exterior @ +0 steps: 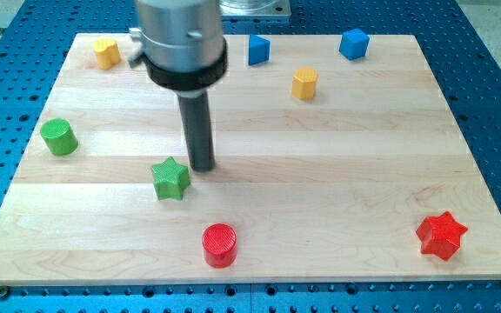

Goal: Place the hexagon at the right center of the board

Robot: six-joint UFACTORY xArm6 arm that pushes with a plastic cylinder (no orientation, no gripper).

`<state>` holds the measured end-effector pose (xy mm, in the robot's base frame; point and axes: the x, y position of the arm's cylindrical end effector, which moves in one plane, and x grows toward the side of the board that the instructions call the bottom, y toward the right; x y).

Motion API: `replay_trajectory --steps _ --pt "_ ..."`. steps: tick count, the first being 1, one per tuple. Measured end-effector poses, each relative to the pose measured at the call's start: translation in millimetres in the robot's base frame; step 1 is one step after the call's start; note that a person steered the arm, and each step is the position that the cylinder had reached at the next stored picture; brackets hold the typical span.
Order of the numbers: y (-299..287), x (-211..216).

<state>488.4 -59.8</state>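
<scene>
A yellow block (304, 83) that looks like a hexagon sits at the view's upper middle, right of centre. A second yellow block (106, 52), shape hard to make out, sits at the top left corner. My tip (202, 167) rests on the board (337, 174) left of centre, just to the upper right of the green star (170, 179), close to it or touching it. The tip is far to the lower left of the yellow hexagon-like block.
A green cylinder (59, 136) stands at the left edge. A red cylinder (219, 244) is near the bottom edge, a red star (442, 235) at the bottom right. Two blue blocks (258, 49) (354, 43) sit along the top edge.
</scene>
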Motion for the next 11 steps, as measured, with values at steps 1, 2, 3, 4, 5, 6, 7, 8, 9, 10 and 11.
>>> replay_trajectory --steps 1,2,3,4,5,6,7,8,9,10,11 --pt "-111 31" --pt "-102 22" --pt "-35 37" --pt "-93 59" --pt "-130 47" --pt "-137 -5" --pt "-47 -95" --pt "24 -163" --pt "110 -167" --pt "162 -180" --pt "195 -184"
